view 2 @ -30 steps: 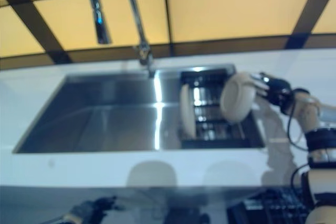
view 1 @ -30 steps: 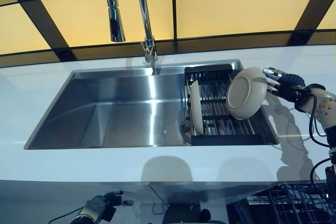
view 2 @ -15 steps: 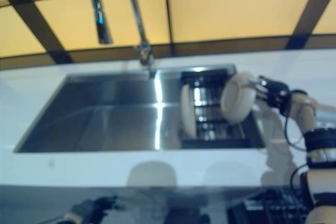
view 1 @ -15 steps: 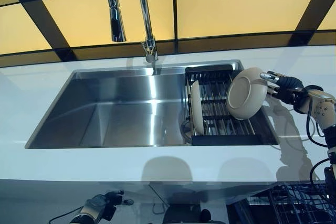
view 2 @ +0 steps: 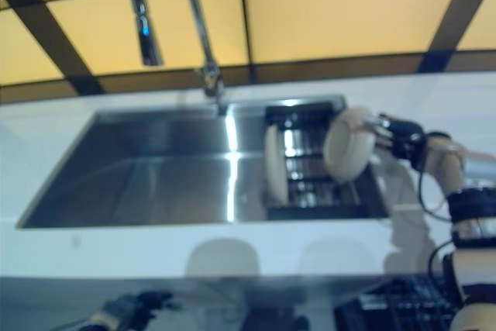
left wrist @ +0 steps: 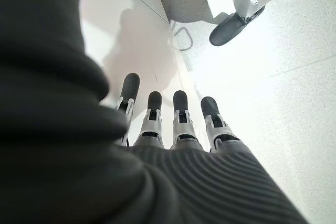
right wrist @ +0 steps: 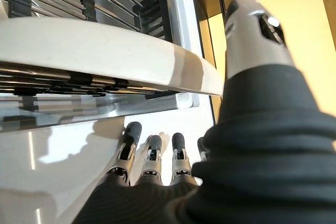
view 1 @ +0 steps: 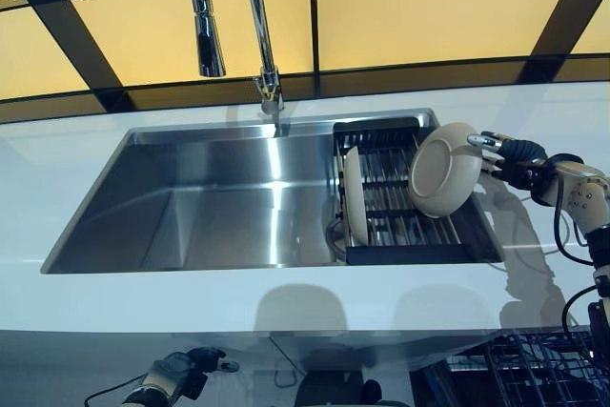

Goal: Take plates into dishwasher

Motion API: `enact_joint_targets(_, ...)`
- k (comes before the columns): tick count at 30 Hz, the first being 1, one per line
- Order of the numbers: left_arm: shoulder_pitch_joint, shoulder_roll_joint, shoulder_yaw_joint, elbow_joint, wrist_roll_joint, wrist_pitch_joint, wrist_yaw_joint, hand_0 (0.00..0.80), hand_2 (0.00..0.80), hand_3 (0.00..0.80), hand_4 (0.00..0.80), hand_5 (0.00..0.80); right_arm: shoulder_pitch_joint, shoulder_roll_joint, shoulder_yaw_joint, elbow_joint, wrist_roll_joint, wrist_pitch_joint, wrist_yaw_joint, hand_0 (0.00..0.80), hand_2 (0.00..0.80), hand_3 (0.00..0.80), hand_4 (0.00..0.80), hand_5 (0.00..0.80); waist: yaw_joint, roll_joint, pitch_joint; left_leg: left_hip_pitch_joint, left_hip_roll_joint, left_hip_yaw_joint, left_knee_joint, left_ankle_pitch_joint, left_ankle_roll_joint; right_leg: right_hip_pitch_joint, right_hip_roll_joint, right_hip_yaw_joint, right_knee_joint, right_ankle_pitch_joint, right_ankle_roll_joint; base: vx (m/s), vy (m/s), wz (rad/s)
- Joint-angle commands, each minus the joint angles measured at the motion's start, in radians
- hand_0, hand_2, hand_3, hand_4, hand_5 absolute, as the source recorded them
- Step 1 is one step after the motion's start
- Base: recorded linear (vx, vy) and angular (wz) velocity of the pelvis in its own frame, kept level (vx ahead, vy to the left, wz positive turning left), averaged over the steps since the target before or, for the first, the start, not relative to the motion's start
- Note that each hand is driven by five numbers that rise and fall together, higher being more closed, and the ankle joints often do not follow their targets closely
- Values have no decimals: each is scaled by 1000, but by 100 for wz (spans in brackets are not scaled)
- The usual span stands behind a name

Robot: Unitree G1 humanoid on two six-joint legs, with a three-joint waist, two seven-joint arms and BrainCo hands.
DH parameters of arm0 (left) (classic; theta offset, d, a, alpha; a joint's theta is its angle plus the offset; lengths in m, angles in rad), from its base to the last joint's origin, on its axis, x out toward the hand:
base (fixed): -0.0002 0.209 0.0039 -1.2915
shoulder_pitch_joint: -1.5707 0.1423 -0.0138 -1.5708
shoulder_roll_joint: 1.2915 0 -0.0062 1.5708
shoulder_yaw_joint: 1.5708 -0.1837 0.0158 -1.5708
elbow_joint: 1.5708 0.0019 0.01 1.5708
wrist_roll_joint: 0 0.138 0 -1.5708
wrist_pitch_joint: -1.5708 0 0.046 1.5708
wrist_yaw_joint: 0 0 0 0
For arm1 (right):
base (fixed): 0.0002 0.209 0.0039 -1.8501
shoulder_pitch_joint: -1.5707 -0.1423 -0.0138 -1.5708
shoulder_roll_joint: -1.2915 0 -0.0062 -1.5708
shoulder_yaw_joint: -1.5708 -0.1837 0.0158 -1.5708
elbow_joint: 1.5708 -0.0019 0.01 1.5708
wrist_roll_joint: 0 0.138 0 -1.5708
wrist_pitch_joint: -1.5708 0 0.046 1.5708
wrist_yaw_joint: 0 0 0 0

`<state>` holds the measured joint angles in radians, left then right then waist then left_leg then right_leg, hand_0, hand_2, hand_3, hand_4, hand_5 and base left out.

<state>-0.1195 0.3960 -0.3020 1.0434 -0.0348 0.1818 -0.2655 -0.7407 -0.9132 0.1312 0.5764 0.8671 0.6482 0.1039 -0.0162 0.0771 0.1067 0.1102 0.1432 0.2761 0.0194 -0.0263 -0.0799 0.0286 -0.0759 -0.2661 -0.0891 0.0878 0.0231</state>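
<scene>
A cream plate [view 1: 445,169] leans tilted at the right end of the black dish rack [view 1: 400,235] in the sink. A second cream plate [view 1: 355,195] stands upright on edge at the rack's left end. My right hand [view 1: 515,154] reaches in from the right and is open. Its fingers [right wrist: 152,156] stay straight under the tilted plate's rim [right wrist: 105,45], with the thumb [right wrist: 252,30] on the other side of the rim. My left hand [view 1: 176,374] hangs low below the counter's front edge, open and holding nothing, its straight fingers [left wrist: 178,124] over the floor.
The steel sink basin [view 1: 210,207] lies left of the rack, with a tall faucet [view 1: 257,26] behind it. White counter surrounds the sink. A dark wire dishwasher rack [view 1: 534,369] shows at the lower right, below the counter.
The right hand's fingers have edged slightly closer along the tilted plate's rim. The plates and the left hand have hardly moved.
</scene>
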Motion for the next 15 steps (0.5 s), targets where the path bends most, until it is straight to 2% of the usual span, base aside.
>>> enact_joint_targets(1, -70, 82, -30, -6, -19, -6, -5, 0, 0, 0, 0, 0, -46, 85, 95, -21, 7, 8, 1, 0, 0, 0, 0, 0, -27, -98, -34, 0, 15, 40, 42, 114, -49, 55, -53, 65, 27, -45, 35, 0, 0, 0)
enact_joint_targets(15, -81, 90, -27, -7, -15, 7, -23, 0, 0, 0, 0, 0, -51, 117, 101, -45, 34, 26, -38, 0, 0, 0, 0, 0, -24, -94, -38, 3, 10, 44, 33, 114, -48, 61, -54, 62, 20, -44, 36, 0, 0, 0)
